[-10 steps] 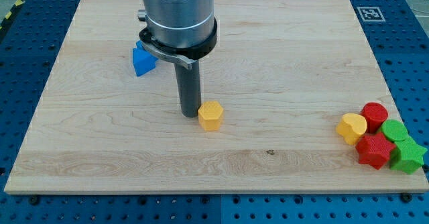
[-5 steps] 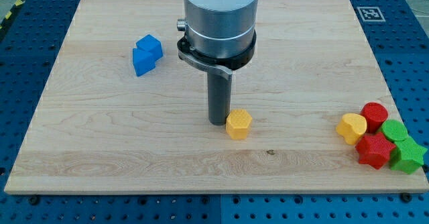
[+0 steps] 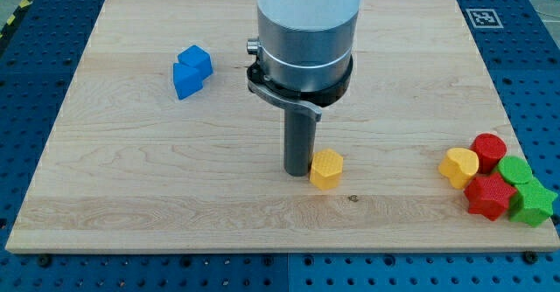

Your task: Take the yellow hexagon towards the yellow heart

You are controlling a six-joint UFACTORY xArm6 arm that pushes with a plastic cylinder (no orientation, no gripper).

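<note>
The yellow hexagon block (image 3: 326,169), plastic-looking with a ribbed printed surface, sits a little below the middle of the pale wooden counter (image 3: 114,196), toward 6 o'clock from the board's centre. My tip (image 3: 298,173), the lower end of the straight dark rod, touches the counter immediately at 9 o'clock of the hexagon, pressed against or just beside its left face; contact cannot be confirmed. No jaws on this rig: the arm ends in the rod only, so nothing is grasped or released. The grey cylindrical arm body (image 3: 306,30) rises from the rod toward 12 o'clock and leaves the view's top.

The yellow heart block (image 3: 458,167) lies at 3 o'clock of the hexagon, well apart, near the counter's right edge. It touches a cluster: red cylinder block (image 3: 488,149) at its 2 o'clock, red star-shaped block (image 3: 489,196) at its 5 o'clock, a green block (image 3: 516,170) of unclear shape beyond those, and a green star-shaped block (image 3: 533,205) at the far right.

Two blue blocks (image 3: 191,71), one triangular and one cube-like, rest against each other at 10 o'clock of the hexagon, well apart.

A black-and-white square marker (image 3: 484,17) lies on the blue table just outside the counter's right edge, at the view's top right.
</note>
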